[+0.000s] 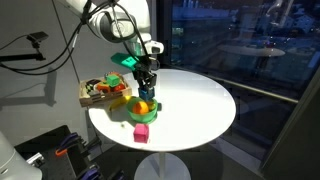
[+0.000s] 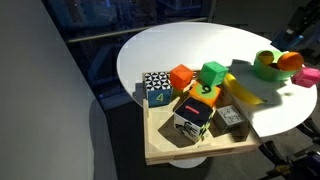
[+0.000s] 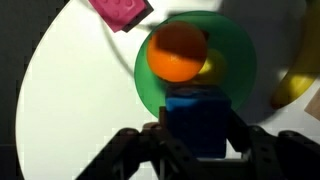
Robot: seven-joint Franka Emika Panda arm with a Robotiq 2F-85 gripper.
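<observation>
My gripper (image 3: 196, 135) is shut on a blue block (image 3: 197, 122) and holds it just above a green bowl (image 3: 240, 60). The bowl holds an orange ball (image 3: 178, 52) and a yellow object (image 3: 211, 68). In an exterior view the gripper (image 1: 146, 84) hangs over the bowl (image 1: 143, 111) near the white round table's front left. In an exterior view the bowl (image 2: 268, 66) with its orange fruit (image 2: 289, 61) sits at the right edge; the gripper is at the top right edge there.
A pink block (image 3: 120, 11) lies on the table (image 1: 190, 100) beside the bowl, also shown in an exterior view (image 1: 141, 132). A wooden tray (image 2: 165, 150) with several coloured blocks (image 2: 181, 78) stands at the table's edge. A yellow object (image 3: 291, 88) lies beside the bowl.
</observation>
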